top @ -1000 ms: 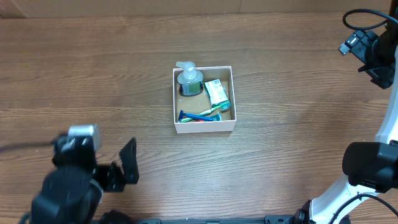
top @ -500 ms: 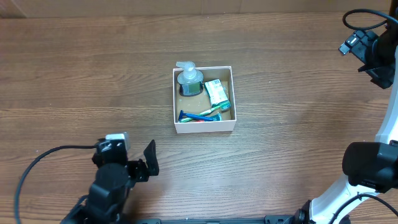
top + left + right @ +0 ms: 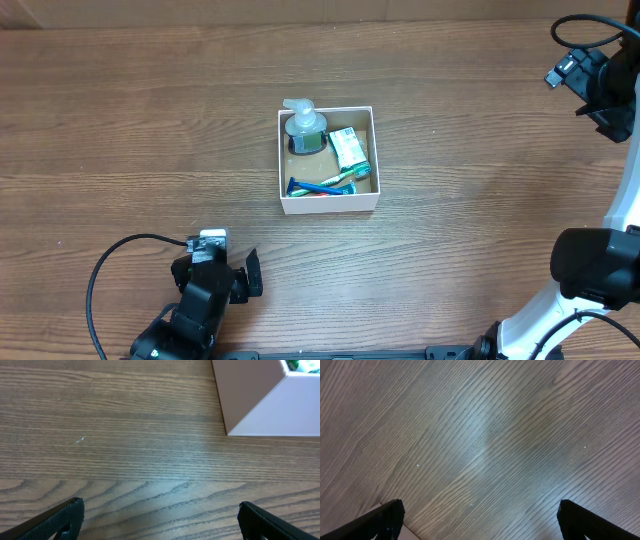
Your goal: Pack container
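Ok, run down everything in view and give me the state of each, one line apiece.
container: open-topped, upright on the table, packed with toiletries.
pump bottle: standing upright in the container's far left corner.
green-and-white packet: lying flat on the container's right side.
blue and green stick items: lying flat along the near wall.
left gripper: open, empty.
right gripper: open, empty, over bare wood.

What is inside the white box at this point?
The container holds an upright pump bottle, a green-and-white packet beside it, and blue and green toothbrush-like items along the front wall. Anything beneath them is hidden.
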Controlling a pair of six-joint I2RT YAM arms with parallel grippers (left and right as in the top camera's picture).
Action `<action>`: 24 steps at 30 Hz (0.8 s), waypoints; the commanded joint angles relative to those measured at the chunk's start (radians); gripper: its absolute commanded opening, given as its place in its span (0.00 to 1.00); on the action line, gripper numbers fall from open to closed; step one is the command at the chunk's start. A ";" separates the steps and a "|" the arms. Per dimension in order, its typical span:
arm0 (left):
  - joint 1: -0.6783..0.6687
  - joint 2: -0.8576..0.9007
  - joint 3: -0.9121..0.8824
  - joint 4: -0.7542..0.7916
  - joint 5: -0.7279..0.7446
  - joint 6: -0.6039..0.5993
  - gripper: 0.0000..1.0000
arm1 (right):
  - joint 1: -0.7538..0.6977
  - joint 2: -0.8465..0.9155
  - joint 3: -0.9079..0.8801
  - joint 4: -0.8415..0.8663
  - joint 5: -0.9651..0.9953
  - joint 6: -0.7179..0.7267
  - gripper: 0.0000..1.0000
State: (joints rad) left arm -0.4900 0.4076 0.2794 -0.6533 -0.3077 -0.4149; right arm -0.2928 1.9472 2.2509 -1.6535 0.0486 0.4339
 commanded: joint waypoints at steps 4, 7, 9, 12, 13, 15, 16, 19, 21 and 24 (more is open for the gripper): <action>0.006 -0.009 -0.010 0.016 -0.014 0.018 1.00 | 0.005 -0.011 0.008 0.002 -0.001 0.005 1.00; 0.006 -0.009 -0.010 0.008 -0.014 0.018 1.00 | 0.005 -0.011 0.008 0.002 -0.001 0.005 1.00; 0.006 -0.009 -0.010 0.000 -0.014 0.018 1.00 | 0.005 -0.011 0.007 0.002 -0.001 0.005 1.00; 0.006 -0.009 -0.010 -0.005 -0.014 0.018 1.00 | 0.005 -0.011 0.008 0.002 -0.001 0.005 1.00; 0.006 -0.009 -0.010 -0.005 -0.014 0.018 1.00 | 0.005 -0.011 0.008 0.002 -0.001 0.005 1.00; 0.006 -0.009 -0.010 -0.005 -0.014 0.018 1.00 | 0.005 -0.011 0.008 0.002 -0.001 0.005 1.00; 0.006 -0.009 -0.010 -0.005 -0.014 0.018 1.00 | 0.005 -0.011 0.007 0.002 -0.001 0.005 1.00; 0.006 -0.009 -0.010 -0.005 -0.014 0.018 1.00 | 0.005 -0.011 0.007 0.002 -0.001 0.005 1.00; 0.006 -0.009 -0.010 -0.006 -0.017 0.019 1.00 | 0.005 -0.011 0.007 0.002 -0.001 0.005 1.00; 0.006 -0.009 -0.010 -0.002 -0.026 0.019 1.00 | 0.005 -0.011 0.007 0.002 -0.001 0.005 1.00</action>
State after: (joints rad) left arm -0.4900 0.4076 0.2768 -0.6640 -0.3080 -0.4122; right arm -0.2928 1.9472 2.2509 -1.6535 0.0483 0.4339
